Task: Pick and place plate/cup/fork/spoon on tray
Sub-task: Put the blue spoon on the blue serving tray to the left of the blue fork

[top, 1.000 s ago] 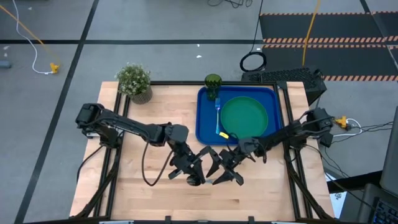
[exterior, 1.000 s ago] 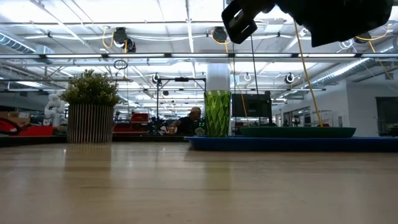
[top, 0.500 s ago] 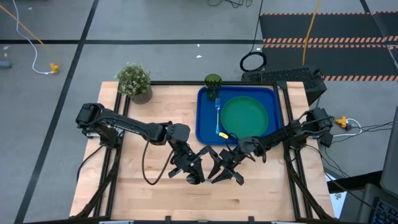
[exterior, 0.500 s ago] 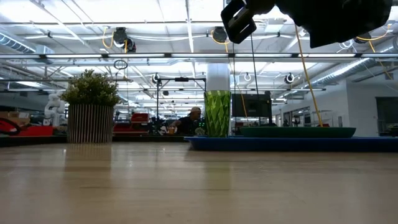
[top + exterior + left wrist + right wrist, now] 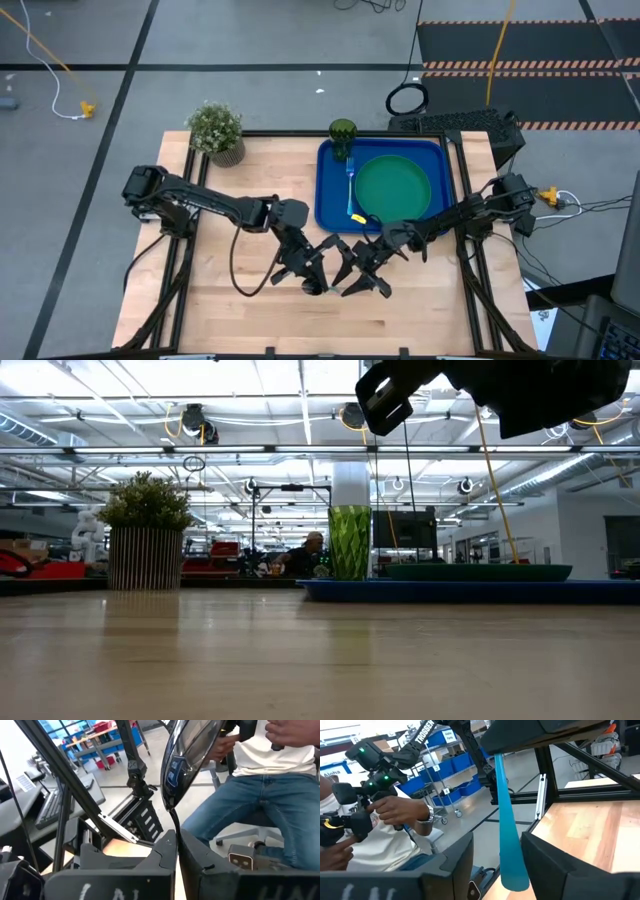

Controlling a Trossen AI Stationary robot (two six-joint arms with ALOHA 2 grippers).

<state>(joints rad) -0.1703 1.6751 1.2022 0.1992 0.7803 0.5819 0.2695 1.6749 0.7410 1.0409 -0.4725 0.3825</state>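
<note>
The left gripper is closed on the spoon, holding it by the bowl end above the front part of the table, and the light-blue handle points toward the right gripper. The fingers of the right gripper stand apart on both sides of the handle, and I cannot tell if they touch it. The plate and the fork lie on the blue tray, the fork just beside the plate, and the cup stands upright in the tray's far corner.
</note>
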